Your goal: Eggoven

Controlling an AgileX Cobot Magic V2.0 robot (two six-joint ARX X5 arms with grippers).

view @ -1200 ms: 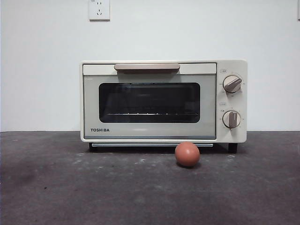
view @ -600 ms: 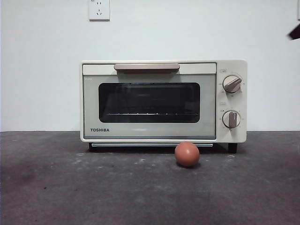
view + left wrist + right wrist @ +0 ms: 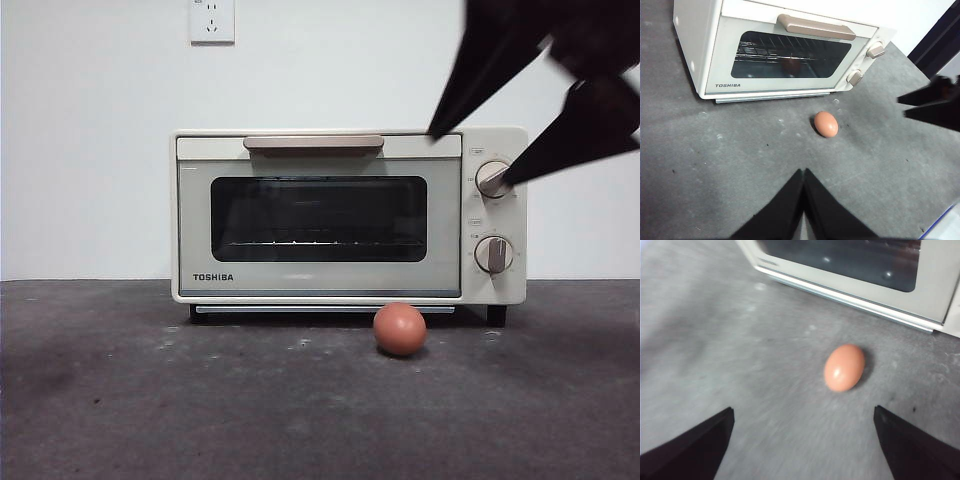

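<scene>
The reddish-brown egg (image 3: pixel 399 329) lies on the grey table just in front of the cream TOSHIBA oven (image 3: pixel 300 285), below the right part of its closed door. It also shows in the left wrist view (image 3: pixel 826 124) and the right wrist view (image 3: pixel 844 367). My right gripper (image 3: pixel 468 160) hangs open at the upper right, in front of the oven's upper knob (image 3: pixel 495 179). In its own view the right gripper (image 3: pixel 803 410) is above and short of the egg, jaws wide apart. My left gripper (image 3: pixel 803 172) is shut and empty, held back from the egg.
A white wall with a socket (image 3: pixel 212 20) stands behind the oven. The oven's beige handle (image 3: pixel 313 143) and lower knob (image 3: pixel 493 254) face me. The right gripper (image 3: pixel 902 107) shows at the side edge of the left wrist view.
My right gripper has come down into the front view from the top right corner, from a small black tip to two large open jaws. The egg and oven have not moved.
</scene>
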